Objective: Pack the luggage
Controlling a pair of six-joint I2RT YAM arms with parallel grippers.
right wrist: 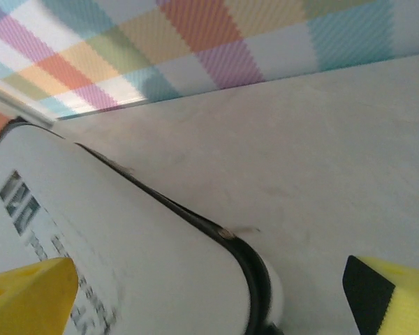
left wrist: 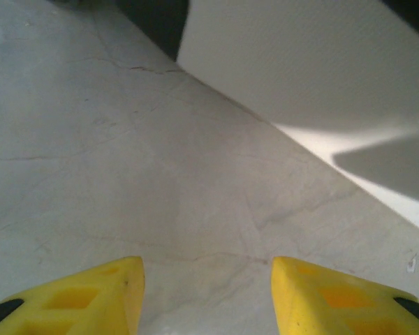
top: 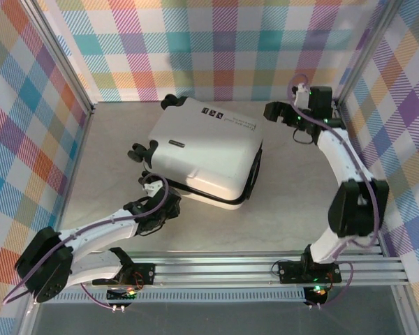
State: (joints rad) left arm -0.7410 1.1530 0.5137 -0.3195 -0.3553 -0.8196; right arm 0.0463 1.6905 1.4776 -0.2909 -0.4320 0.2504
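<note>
Top external: one white luggage (top: 206,150)

The left arm (top: 98,230) at lower left and the right arm (top: 339,150) at the right edge are white links between bulky black joint housings. A thin purple cable (top: 166,192) trails along each. The fingers (left wrist: 91,296) are yellow wedges with black patches.
</note>
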